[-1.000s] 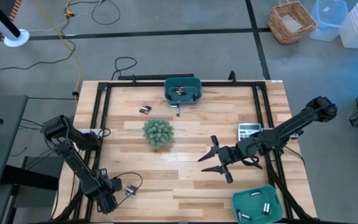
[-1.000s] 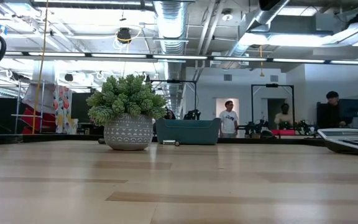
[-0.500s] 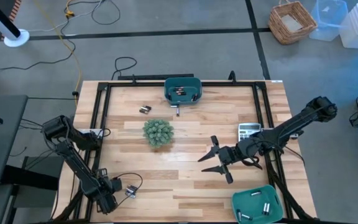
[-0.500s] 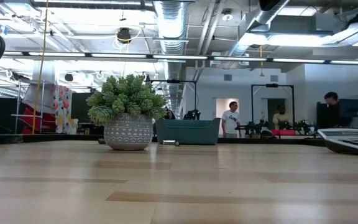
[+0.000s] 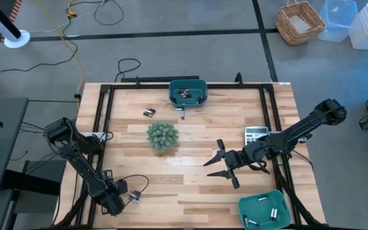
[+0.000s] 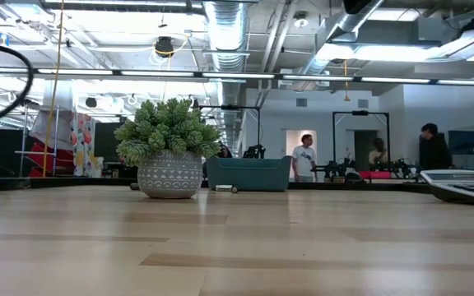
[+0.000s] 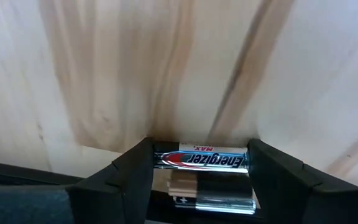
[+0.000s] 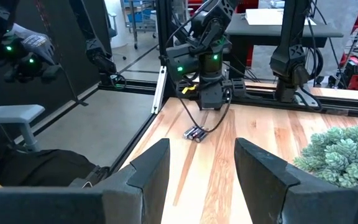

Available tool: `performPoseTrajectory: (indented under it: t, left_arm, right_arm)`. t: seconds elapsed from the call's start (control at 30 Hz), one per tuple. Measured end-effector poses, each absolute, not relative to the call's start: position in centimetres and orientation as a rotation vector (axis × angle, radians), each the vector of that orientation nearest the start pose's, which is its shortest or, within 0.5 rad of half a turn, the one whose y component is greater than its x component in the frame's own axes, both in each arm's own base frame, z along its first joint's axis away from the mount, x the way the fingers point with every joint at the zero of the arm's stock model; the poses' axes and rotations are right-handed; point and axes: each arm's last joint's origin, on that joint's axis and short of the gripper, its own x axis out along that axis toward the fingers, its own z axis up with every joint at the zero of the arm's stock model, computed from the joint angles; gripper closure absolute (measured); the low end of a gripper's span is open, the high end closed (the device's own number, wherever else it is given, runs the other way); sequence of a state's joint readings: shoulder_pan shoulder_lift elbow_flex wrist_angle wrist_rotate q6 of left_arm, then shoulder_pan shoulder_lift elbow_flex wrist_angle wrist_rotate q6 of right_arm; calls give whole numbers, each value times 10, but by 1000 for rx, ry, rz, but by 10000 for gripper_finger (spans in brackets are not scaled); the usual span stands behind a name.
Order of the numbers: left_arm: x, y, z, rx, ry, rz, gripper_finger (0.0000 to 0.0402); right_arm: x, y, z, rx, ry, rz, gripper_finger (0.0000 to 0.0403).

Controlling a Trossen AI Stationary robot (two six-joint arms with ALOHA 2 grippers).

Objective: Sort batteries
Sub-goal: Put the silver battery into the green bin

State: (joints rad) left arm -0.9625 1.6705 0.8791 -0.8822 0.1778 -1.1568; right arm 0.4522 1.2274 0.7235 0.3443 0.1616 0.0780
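Two batteries (image 7: 202, 160) lay side by side between the fingers of the left gripper (image 5: 130, 197), at the near left corner of the wooden table (image 5: 190, 137), well away from the potted plant (image 5: 163, 135) that stood near the table's middle. In the left wrist view the fingers (image 7: 135, 174) bracketed the pair, one cell's label plainly showing and a second cell (image 7: 213, 200) just behind it; the jaws stood partly apart around them, and whether they pressed the cells or only framed them could not be told. The right wrist view showed the same pair (image 8: 195, 133) resting on the wood just under that gripper (image 8: 209, 99).

Beyond the plant, toward the far edge, a teal bin (image 5: 188, 91) held a few cells (image 5: 184, 94); one more cell (image 5: 183, 114) lay just in front of that bin, and a small dark pair (image 5: 149, 112) lay on the wood just beyond the plant. A second teal bin (image 5: 264, 209) sat at the near right corner, well apart from the plant, with several cells (image 5: 274, 213) inside.

The right gripper (image 5: 217, 165) hung to the right of the plant, its fingers spread and empty. A grey calculator (image 5: 255, 133) rested by the right rail. In the low view the plant's patterned pot (image 6: 169, 174) stood before the far bin (image 6: 248, 173), and people (image 6: 304, 157) showed in the room behind.
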Motion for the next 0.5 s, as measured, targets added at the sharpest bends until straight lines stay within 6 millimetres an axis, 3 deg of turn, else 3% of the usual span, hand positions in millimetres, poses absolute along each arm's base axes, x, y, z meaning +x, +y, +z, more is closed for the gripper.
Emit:
performPoseTrajectory:
  t: [0.27,0.5]
  left_arm:
    - [147,-203,139,-129,1739,166,181]
    - [153,-202,151,-4,1620,253,181]
  right_arm:
    - [245,114,271,29,164,284,209]
    - [245,114,271,29,164,284,209]
